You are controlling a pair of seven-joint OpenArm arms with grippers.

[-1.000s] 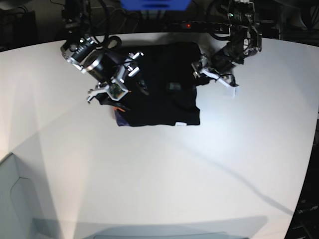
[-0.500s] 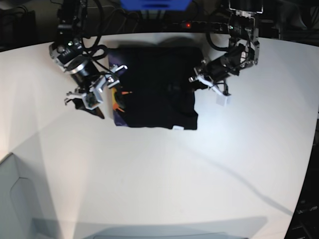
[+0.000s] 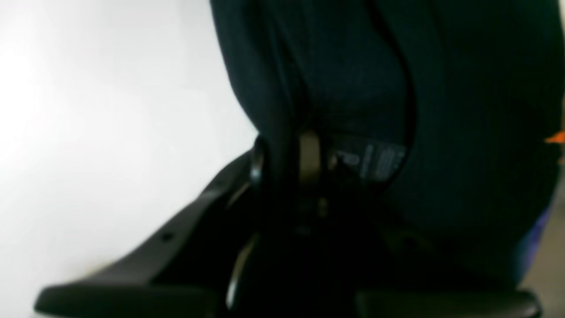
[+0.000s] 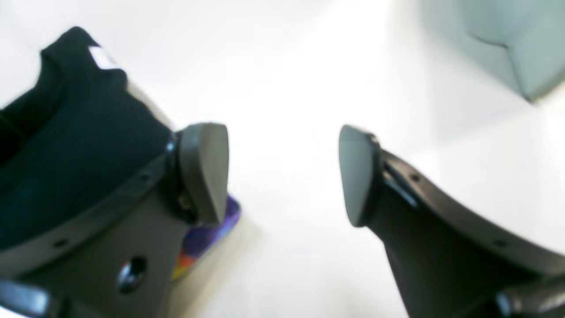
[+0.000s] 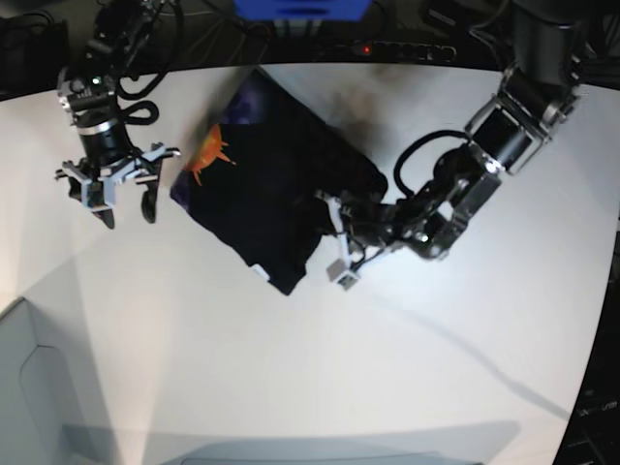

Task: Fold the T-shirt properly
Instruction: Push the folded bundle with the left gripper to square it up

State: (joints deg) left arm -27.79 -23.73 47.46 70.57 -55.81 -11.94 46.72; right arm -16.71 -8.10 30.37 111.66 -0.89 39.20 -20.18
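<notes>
The folded black cloth T-shirt [image 5: 271, 189], with its orange-and-purple print showing at the far left corner, lies skewed on the white table [image 5: 320, 378]. The left gripper [image 5: 334, 237] is clenched on the T-shirt's right edge. The right gripper [image 5: 121, 194], jaws spread and empty, hovers just left of the T-shirt.

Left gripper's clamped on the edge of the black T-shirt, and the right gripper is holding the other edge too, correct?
Not quite. The left gripper is clamped on the T-shirt, but the right gripper holds nothing: the right wrist view shows its jaws spread with only bare table between them, beside the shirt.
</notes>
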